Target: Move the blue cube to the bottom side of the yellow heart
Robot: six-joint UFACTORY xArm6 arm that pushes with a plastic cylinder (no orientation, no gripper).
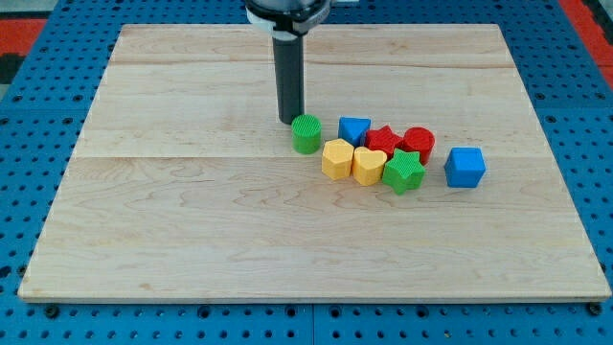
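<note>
The blue cube [465, 167] sits alone toward the board's right edge, apart from the yellow heart [369, 165], which is packed between a yellow hexagon [337, 159] and a green star [404, 172]. The pale wooden board [192, 240] lies on a blue perforated base [29, 134]. My tip [290, 120], a bare upright rod with nothing to open or close, stands just beside the green cylinder [306, 134], on its left. Eight blocks: two blue, two yellow, two green, two red.

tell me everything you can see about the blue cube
The blue cube is a small, matte, solid-blue block that looks like plastic, with a lighter top face and two side faces showing. It sits flat on the wooden board, turned slightly, at the view's right end of the block cluster. Nothing touches it: a gap separates it from the green star. My tip is far off to the view's left, by the green cylinder.
</note>
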